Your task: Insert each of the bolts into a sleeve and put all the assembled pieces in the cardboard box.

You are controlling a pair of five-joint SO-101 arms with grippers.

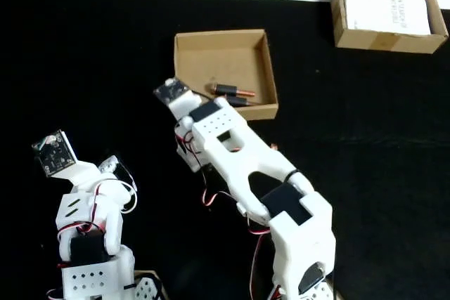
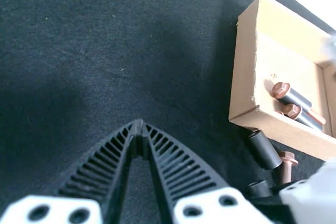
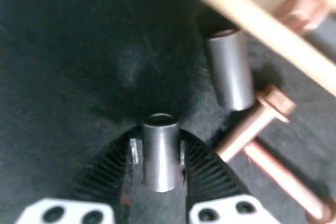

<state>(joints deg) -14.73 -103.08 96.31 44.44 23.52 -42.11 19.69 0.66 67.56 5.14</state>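
Left pincer is closed, ribbed tips touching w/ nothing btwn them, above the black worktop. The cardboard box sits apart from it. Inside, two assembled pieces lie side by side, copper heads showing. Just outside the box wall lie a loose black sleeve and a copper bolt just beside it. Nearby is prob. a second sleeve, partly hidden by a white arm part.

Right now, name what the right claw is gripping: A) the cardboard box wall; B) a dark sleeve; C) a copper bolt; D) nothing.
B: in the right wrist view the right claw is closed on a dark sleeve, while a copper bolt lies loose beside it.
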